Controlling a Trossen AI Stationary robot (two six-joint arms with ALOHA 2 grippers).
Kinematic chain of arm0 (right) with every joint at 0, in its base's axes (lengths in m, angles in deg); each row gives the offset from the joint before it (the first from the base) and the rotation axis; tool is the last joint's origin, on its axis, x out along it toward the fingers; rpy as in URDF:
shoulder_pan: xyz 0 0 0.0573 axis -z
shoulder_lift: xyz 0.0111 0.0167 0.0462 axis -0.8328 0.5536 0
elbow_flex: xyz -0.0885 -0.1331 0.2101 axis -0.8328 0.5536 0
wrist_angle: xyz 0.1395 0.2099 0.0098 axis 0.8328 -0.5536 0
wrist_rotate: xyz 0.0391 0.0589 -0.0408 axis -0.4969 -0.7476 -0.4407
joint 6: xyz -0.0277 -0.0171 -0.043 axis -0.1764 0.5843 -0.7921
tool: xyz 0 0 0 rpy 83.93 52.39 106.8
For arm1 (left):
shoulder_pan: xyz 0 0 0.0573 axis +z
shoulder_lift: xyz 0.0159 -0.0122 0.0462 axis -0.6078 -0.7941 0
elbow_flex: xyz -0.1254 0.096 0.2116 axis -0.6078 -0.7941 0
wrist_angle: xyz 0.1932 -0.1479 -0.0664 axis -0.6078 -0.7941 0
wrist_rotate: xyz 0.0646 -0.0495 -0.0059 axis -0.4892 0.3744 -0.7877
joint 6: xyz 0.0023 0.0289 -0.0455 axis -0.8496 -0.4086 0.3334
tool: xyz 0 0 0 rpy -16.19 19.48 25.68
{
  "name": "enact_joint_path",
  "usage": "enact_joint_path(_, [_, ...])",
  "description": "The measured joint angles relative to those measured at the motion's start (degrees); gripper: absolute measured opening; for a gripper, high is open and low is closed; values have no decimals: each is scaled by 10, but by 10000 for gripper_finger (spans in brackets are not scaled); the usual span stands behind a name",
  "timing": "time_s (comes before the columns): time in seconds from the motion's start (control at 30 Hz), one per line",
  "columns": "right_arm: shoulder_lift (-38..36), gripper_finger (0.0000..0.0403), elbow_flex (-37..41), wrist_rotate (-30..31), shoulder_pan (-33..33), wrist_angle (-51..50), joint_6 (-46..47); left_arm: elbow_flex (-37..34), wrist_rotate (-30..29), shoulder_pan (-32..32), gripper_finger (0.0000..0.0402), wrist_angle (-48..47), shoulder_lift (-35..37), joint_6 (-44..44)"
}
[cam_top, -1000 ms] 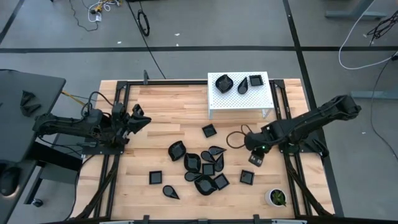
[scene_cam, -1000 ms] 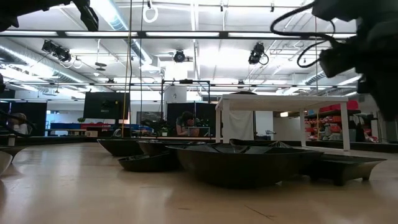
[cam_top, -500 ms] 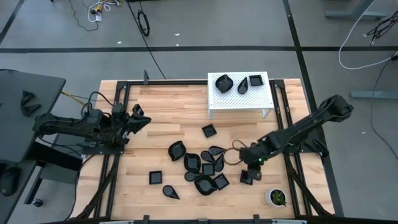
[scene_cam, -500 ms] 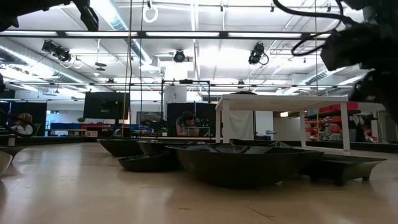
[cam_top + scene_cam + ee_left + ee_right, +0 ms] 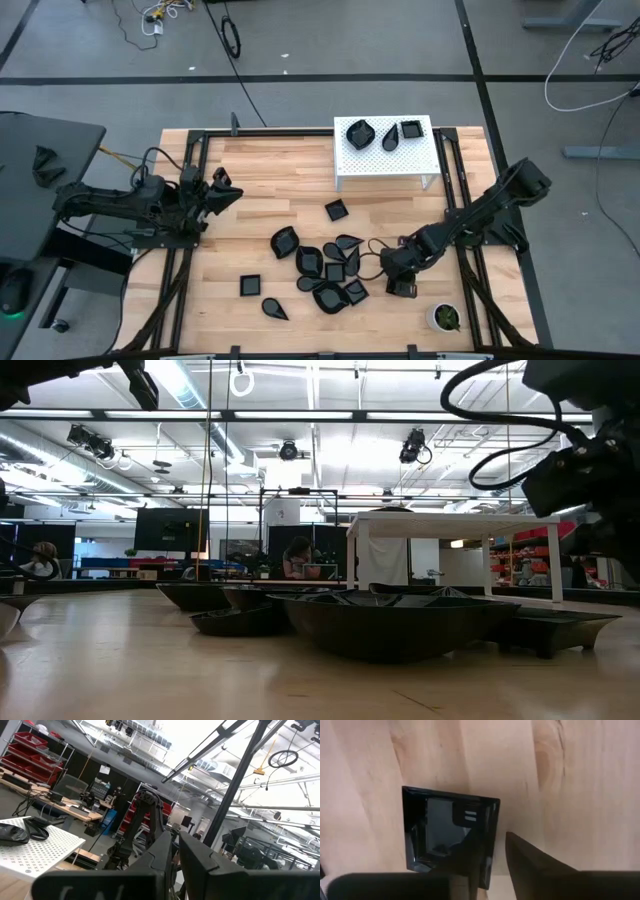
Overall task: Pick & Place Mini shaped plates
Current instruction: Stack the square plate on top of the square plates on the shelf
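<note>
Several mini shaped plates, glossy and black, lie in a cluster mid-table, with others scattered around it. My right gripper points down over a lone square plate at the near right. It is open. One finger is over the plate's hollow and the other over bare wood outside it. Three more plates rest on a white perforated stand. My left gripper waits at the table's left, raised and shut. My right gripper comes from above and straddles one side rim of the square plate, one finger inside and one outside. The plate lies flat on the table. I cannot tell whether either finger touches it.
A small white cup with green contents stands near the front right corner, close to the right gripper. Black frame rails run along the table's left and right sides. Bare wood lies between the left arm and the stand.
My right gripper has come down and moved toward the table's near edge and slightly left, from beside the square plate to right over it, rolling somewhat on the way. The plates have not moved.
</note>
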Motion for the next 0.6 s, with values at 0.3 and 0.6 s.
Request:
enact_joint_path(0.3, [-41,7,0,-10,3,-15,14,0,0,0,42,0,0,0])
enact_joint_path(0.6, [-232,4,-47,84,164,-153,-66,0,0,0,42,0,0,0])
